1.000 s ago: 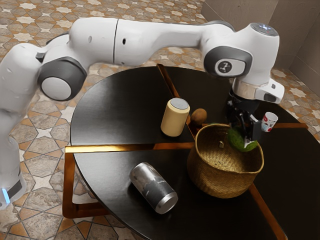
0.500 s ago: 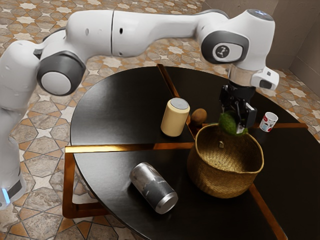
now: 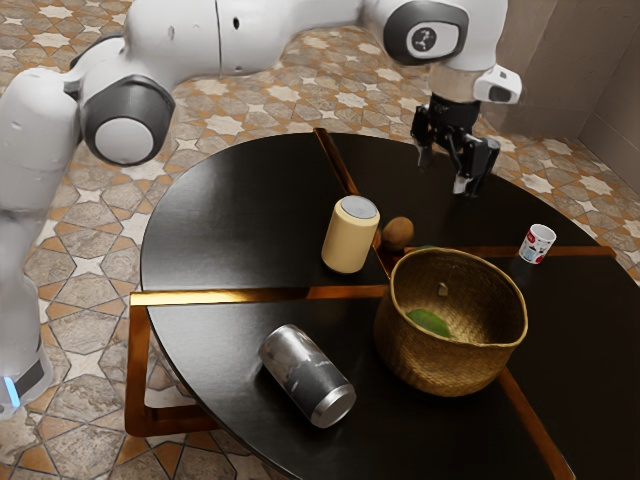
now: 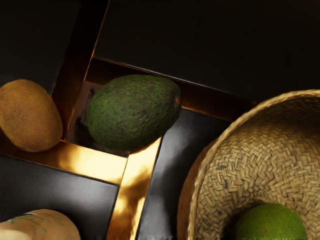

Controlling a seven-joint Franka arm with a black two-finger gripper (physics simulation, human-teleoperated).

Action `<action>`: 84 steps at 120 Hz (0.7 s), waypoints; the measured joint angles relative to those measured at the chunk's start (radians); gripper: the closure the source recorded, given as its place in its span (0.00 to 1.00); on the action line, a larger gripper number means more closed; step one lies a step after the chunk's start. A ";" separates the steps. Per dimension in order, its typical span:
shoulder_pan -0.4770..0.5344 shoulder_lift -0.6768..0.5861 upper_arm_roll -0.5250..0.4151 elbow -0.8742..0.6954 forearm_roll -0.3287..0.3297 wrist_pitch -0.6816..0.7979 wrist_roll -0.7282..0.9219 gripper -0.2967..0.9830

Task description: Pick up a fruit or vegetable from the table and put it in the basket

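Observation:
My gripper point(image 3: 443, 172) is above the table's far part, higher than the basket and beyond it, its fingers apart with nothing between them. The woven basket point(image 3: 398, 338) stands upright, and a green fruit point(image 3: 430, 322) lies inside it. In the wrist view that smooth green fruit point(image 4: 271, 223) rests within the basket point(image 4: 287, 142). Outside, a dark green avocado point(image 4: 132, 111) lies on the table's wooden strips, between the basket and a brown kiwi-like fruit point(image 4: 30, 116). The brown fruit point(image 3: 398, 233) is behind the basket in the exterior view, where the basket mostly hides the avocado.
A yellow can point(image 3: 350, 236) stands beside the brown fruit. A silver and dark can point(image 3: 308, 377) lies on its side near the basket. Towards the exterior view's right is a small white and red cup point(image 3: 537, 244). The round black table point(image 3: 230, 230) has wooden strips.
The green fruit, held at the basket's far rim half a second ago, is now let go and lies inside the basket. My gripper has opened, risen and moved away towards the exterior view's upper left.

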 joint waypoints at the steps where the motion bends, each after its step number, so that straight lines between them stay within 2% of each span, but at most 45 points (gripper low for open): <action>1: 0.003 -0.006 0.006 0.000 0.000 -0.007 0.001 0.23; 8: 0.018 -0.050 0.097 0.000 0.003 -0.058 0.005 0.24; 21: 0.037 -0.152 0.383 0.000 0.047 -0.130 0.016 0.23; 28: 0.069 -0.151 0.454 -0.028 0.081 -0.150 0.024 0.23; 44: 0.127 -0.103 0.477 -0.098 0.095 -0.168 0.043 0.23; 84: 0.134 -0.096 0.479 -0.109 0.096 -0.182 0.076 0.23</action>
